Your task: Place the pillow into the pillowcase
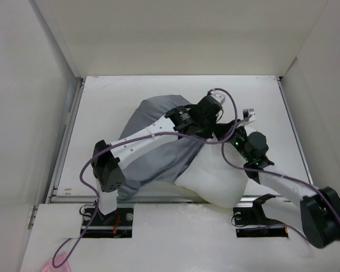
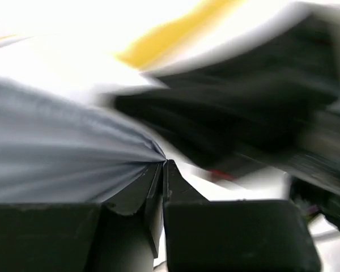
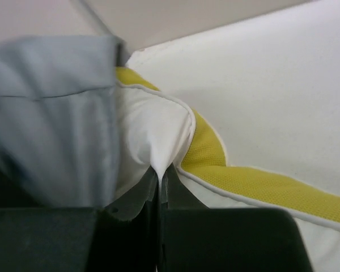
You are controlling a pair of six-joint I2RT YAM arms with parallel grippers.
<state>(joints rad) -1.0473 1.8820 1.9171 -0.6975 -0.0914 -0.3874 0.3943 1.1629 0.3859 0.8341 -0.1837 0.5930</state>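
A white flat table (image 1: pixel 110 96) with pale upright walls on three sides carries everything. The largest thing on it is the soft, wrinkled grey cloth pillowcase (image 1: pixel 153 113), heaped from the middle of the table down toward the near edge beside the left arm's base.

Touching its right side is the plump white rectangular pillow (image 1: pixel 215 178) with a yellow band along its edge. The bare part of the pillow bulges at the near edge of the table, between the two arm bases. Its far end is hidden under the arms and the grey cloth, so the top view does not show how far it sits inside the sack.

The white-and-black left arm (image 1: pixel 139 141) reaches across the pillowcase toward the centre. The right arm (image 1: pixel 283 184) bends in from the right, and the two wrists are close together above the seam between cloth and cushion.

In the left wrist view, the left gripper (image 2: pixel 163 164) has its fingers pressed together on a gathered fold of the grey cloth. A blurred strip of the yellow band shows above.

In the right wrist view, the right gripper (image 3: pixel 160 169) is pinched on the white fabric at a pillow corner, just inside the yellow band. The grey cloth hangs against that corner's left side.

A thin purple cable (image 1: pixel 83 173) loops beside the left arm's elbow.
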